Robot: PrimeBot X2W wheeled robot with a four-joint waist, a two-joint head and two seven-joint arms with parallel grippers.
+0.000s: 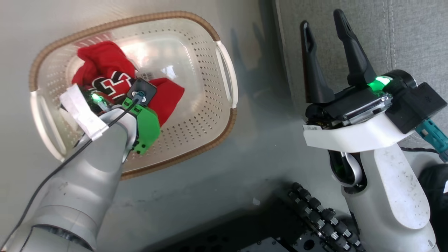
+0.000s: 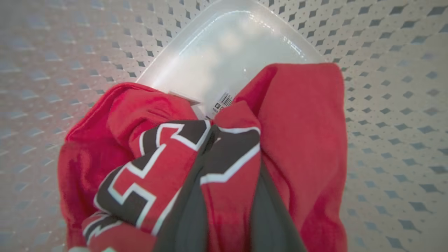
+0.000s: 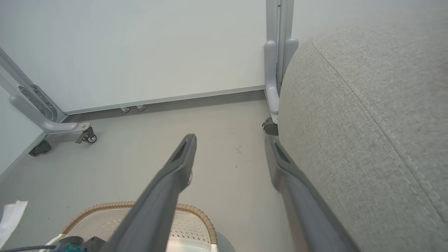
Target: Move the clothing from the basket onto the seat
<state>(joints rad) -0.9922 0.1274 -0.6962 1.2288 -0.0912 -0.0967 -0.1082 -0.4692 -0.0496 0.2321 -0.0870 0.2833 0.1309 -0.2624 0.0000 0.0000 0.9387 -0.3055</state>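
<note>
The cream basket (image 1: 140,19) with a brown rim stands on the floor to my left. Red clothing (image 1: 105,57) with black-and-white lettering lies bunched in its left half. My left gripper (image 1: 108,94) reaches down into the basket, its fingers hidden under the wrist. In the left wrist view the left gripper (image 2: 231,157) is shut on a fold of the clothing (image 2: 304,133), above the basket's perforated wall (image 2: 385,87). My right gripper (image 1: 322,21) is open and holds nothing, right beside the grey seat (image 1: 402,35). The right gripper (image 3: 231,140) points over the floor, the seat (image 3: 367,122) at its right, the basket (image 3: 196,213) below.
A barcode sticker (image 2: 224,101) lies on the basket's bare bottom. My dark wheeled base (image 1: 315,217) fills the lower middle. White partition panels on castors (image 3: 84,134) stand beyond the grey floor. A post with a castor (image 3: 271,126) stands close to the seat's corner.
</note>
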